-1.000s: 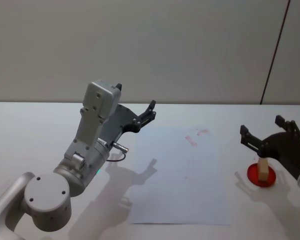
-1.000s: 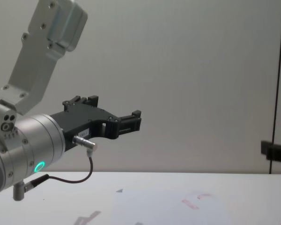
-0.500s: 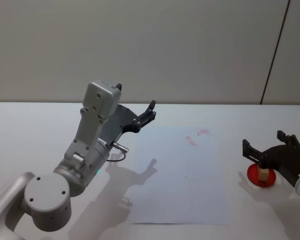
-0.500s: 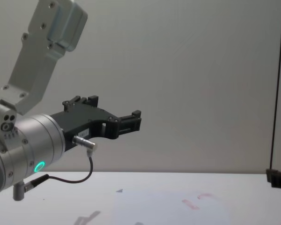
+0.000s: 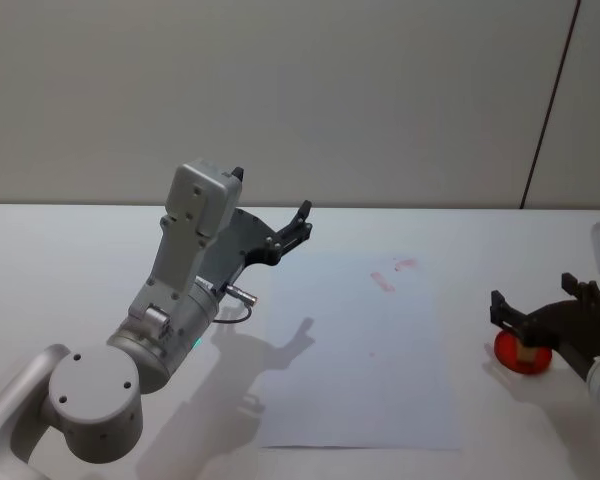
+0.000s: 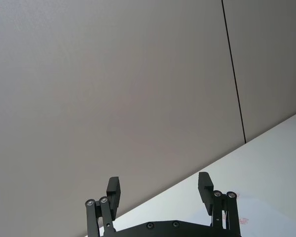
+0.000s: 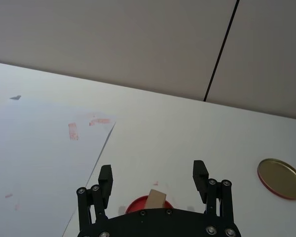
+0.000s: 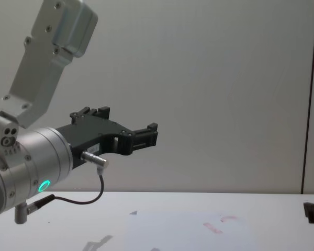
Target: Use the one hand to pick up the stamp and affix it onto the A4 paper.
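Stamp stands upright on a round red ink pad on the white tabletop, to the right of the A4 paper and apart from its edge. Your right gripper is low over that pad with its two black fingers spread wide. In the right wrist view the tan block sits between the fingers, back near the palm of the gripper, and neither finger touches it. From there you also see the red pad under the block, the paper with its red-pink marks, and a round brass-coloured lid with a red rim lying flat on the table on the gripper's other side.

Your left gripper is held up above the table near the paper's far left corner, pointing towards the wall. Its fingers are spread too, as the left wrist view shows, with nothing between them. In the chest view it hangs well above the sheet.
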Robot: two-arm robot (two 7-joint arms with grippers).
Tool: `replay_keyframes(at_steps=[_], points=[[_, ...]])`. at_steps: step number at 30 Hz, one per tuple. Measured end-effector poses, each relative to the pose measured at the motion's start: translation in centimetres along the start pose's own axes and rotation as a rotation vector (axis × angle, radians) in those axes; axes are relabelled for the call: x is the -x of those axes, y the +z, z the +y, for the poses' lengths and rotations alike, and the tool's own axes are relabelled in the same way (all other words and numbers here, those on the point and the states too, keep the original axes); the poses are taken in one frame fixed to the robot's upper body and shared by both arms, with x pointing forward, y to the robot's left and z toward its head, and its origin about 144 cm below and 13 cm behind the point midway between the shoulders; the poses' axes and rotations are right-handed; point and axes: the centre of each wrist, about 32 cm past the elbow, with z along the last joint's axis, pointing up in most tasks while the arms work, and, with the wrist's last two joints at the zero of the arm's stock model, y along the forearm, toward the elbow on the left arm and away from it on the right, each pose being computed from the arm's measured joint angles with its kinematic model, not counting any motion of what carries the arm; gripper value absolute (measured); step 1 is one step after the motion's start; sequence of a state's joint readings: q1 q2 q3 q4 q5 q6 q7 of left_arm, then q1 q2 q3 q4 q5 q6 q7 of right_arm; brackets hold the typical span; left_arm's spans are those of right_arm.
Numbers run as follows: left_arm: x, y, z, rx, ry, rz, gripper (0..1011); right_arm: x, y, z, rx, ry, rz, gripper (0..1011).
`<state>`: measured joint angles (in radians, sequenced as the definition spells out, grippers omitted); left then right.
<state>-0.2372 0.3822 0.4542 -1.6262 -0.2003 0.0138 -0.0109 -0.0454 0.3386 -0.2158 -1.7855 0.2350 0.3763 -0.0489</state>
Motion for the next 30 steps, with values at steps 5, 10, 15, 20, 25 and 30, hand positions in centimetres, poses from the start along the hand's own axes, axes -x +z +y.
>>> replay_keyframes(at_steps=[5, 10, 15, 20, 25, 30], points=[[0.0, 0.0, 0.0, 0.000, 0.000, 0.000, 1003, 0.3, -0.3, -0.2, 0.028, -0.013, 0.005, 1001], [0.0, 0.0, 0.0, 0.000, 0.000, 0.000, 1003, 0.6, -0.6, -0.6, 0.048, -0.032, 0.013, 1001], [0.0, 0.0, 0.0, 0.000, 0.000, 0.000, 1003, 0.8, -1.0, -1.0, 0.065, -0.052, 0.024, 1001], [0.0, 0.0, 0.0, 0.000, 0.000, 0.000, 1003, 0.9, -1.2, -1.1, 0.074, -0.060, 0.031, 1001], [0.0, 0.0, 0.0, 0.000, 0.000, 0.000, 1003, 1.0, -1.4, -1.1, 0.087, -0.064, 0.038, 1001], [0.0, 0.0, 0.0, 0.000, 0.000, 0.000, 1003, 1.0, -1.8, -0.9, 0.105, -0.068, 0.047, 1001]])
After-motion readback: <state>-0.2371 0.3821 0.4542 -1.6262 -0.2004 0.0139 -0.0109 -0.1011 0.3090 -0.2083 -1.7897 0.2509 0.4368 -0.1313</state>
